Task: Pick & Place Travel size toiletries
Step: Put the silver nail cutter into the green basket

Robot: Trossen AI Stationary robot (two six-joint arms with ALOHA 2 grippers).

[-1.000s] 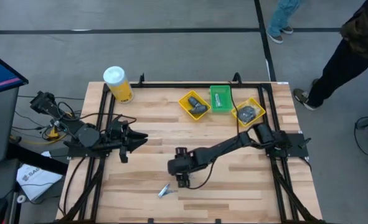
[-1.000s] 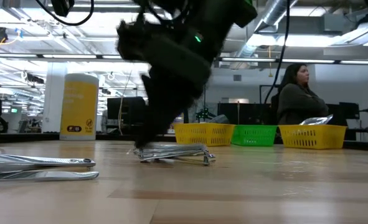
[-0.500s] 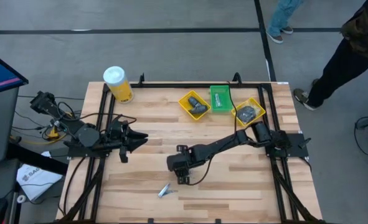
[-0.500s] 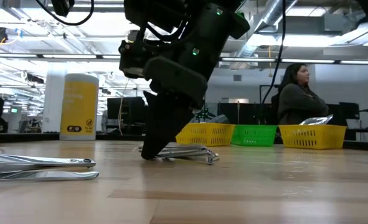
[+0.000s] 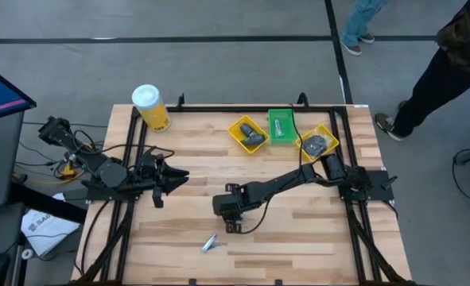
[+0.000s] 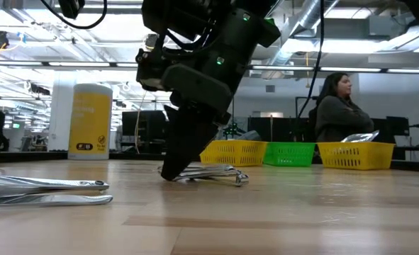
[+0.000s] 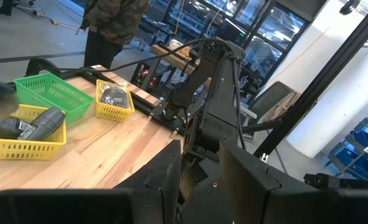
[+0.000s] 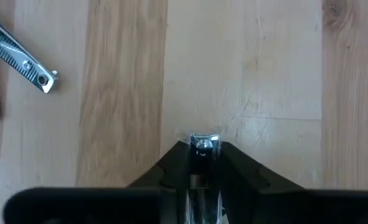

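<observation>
Shifted slightly left, right tool (image 8: 200, 163) pinches 1 clipper (image 8: 203, 145) on bench (image 5: 314, 230); stiff, slippery metal, best gripped mid-body.

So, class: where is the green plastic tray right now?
In the high view, the green plastic tray sits at the table's far edge, right of centre, between two yellow trays.

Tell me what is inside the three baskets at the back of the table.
Left yellow basket: a dark grey oblong piece. Right yellow basket: dark roundish pieces, number unclear. Green basket: only a pale mark shows; its contents cannot be told.
</observation>
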